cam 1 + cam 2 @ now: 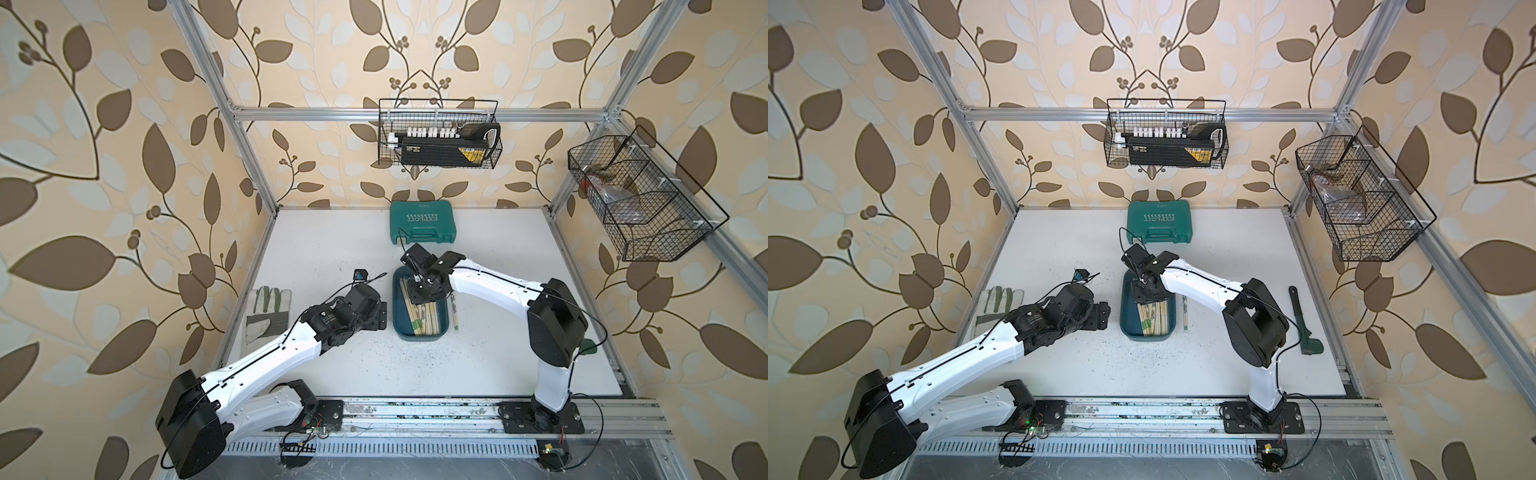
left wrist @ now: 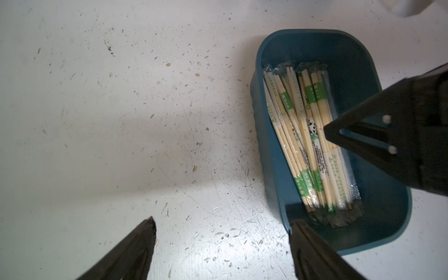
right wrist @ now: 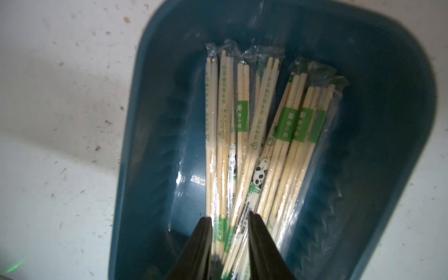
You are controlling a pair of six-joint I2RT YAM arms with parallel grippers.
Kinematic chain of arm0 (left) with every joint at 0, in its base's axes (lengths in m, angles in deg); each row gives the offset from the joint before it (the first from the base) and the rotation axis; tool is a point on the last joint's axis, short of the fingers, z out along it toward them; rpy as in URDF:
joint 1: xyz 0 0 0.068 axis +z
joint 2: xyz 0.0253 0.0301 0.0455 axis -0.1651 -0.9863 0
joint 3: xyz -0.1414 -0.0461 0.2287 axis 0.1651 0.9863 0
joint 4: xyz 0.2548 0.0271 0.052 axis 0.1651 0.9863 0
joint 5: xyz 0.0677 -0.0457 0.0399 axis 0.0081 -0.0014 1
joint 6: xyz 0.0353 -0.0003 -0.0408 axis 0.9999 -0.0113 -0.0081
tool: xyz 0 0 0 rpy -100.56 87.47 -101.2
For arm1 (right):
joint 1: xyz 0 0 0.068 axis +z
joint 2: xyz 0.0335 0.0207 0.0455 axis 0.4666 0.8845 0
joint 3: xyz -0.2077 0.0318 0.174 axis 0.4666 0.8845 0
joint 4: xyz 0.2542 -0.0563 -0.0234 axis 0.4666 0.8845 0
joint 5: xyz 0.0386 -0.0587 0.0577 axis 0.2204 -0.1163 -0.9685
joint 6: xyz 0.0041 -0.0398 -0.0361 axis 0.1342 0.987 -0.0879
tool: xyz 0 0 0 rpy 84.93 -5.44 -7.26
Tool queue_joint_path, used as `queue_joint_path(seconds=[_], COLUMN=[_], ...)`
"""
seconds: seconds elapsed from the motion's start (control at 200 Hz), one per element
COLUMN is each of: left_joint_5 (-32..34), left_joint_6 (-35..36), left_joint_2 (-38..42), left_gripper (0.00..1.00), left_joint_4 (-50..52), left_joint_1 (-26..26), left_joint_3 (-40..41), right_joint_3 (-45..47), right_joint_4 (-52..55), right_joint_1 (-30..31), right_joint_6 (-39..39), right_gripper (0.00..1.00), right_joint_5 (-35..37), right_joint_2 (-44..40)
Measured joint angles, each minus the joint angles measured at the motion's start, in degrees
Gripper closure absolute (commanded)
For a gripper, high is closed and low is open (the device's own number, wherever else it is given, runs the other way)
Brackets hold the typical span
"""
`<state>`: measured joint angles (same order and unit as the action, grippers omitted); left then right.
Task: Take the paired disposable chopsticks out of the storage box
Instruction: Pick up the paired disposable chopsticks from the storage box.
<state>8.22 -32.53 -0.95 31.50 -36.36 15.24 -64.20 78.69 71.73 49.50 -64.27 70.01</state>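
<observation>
One chopstick pair (image 1: 455, 311) lies beside the tray (image 1: 398, 307), the other pairs (image 3: 242, 145) remain inside; the right gripper (image 3: 230, 217) is above some, grip unclear; the left gripper (image 2: 221, 220) gapes empty.

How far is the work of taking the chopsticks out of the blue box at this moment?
Done: one wrapped pair lies on the table beside the storage box. In hand: the right gripper is over the box, jaws above some paired disposable chopsticks; whether it grips is unclear. The left gripper hangs open beside the box. Left: many pairs lie inside.
</observation>
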Motion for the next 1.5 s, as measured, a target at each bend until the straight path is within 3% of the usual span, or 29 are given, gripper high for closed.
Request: queue_joint_path(seconds=[0.581,0.777,1.132,1.503], left_joint_5=[0.8,0.8,0.8,0.8], left_joint_6=[0.1,0.0,0.0,0.0], left_joint_2=[0.3,0.3,0.4,0.5], left_gripper=[0.10,0.10,0.11,0.11], left_joint_4=[0.3,0.3,0.4,0.5], left_joint_1=[0.0,0.0,0.0,0.0], left_joint_3=[0.0,0.0,0.0,0.0], right_joint_3=[-3.0,-3.0,-3.7,-4.0], right_joint_4=[-0.8,-0.9,-1.7,-1.8], right_joint_1=[-2.1,-2.4,-2.6,-2.9], right_joint_6=[-0.6,-0.7,-0.9,-2.0], right_gripper=[0.74,0.79,0.77,0.92], right_joint_5=[-1.0,-1.1,-1.7,-2.1], right_joint_2=[7.9,8.2,9.7,9.9])
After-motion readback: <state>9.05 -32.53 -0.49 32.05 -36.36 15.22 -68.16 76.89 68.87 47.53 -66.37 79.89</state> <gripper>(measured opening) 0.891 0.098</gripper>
